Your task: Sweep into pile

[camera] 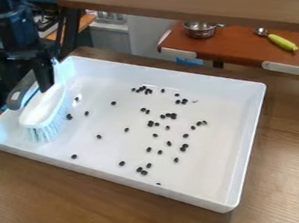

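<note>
And the brush [44, 107] is gripped by the pincer [33, 81], bristles [45, 132] down at one end of the tray [205, 165], beans [173, 116] scattered beyond. Gathering seems the step in hand; next, the strays need to be nudged inward, gently.

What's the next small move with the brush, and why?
Probably sweep the brush toward the tray's middle, bristles low: the gripper has it at the picture's left, and the black beans lie scattered mostly to its right.
</note>
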`<state>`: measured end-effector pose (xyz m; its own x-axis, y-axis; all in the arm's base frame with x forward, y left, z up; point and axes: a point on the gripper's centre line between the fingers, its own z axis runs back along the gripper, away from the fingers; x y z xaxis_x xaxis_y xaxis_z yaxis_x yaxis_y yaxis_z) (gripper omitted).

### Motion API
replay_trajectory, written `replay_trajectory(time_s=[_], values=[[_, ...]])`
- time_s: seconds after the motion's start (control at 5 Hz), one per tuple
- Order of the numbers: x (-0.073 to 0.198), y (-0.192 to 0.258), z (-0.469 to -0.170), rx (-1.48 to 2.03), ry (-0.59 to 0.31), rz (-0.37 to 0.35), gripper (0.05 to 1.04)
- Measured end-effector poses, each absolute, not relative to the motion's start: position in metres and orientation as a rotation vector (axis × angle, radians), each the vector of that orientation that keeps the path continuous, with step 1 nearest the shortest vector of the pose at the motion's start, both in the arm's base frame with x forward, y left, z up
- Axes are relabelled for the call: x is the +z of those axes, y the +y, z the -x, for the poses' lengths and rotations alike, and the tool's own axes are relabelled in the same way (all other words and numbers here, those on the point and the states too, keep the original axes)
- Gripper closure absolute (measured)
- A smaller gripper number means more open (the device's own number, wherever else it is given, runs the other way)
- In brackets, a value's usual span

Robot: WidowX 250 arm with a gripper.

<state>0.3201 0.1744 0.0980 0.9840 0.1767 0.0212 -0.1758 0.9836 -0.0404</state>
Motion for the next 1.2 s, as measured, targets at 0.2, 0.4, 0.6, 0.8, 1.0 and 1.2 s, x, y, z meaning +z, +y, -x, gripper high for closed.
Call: replay_trajectory(time_s=[0.2,0.4,0.6,0.8,1.0,1.2], values=[[0.098,0.18,-0.323,0.195,-0.043,0.006,0.082],[0.089,0.185,-0.325,0.219,-0.028,-0.014,0.082],[0.086,0.186,-0.329,0.222,-0.038,-0.055,0.082],[0.075,0.18,-0.328,0.216,-0.023,-0.086,0.082],[0.069,0.175,-0.328,0.217,-0.012,-0.114,0.115],[0.067,0.177,-0.327,0.239,-0.002,-0.131,0.362]])
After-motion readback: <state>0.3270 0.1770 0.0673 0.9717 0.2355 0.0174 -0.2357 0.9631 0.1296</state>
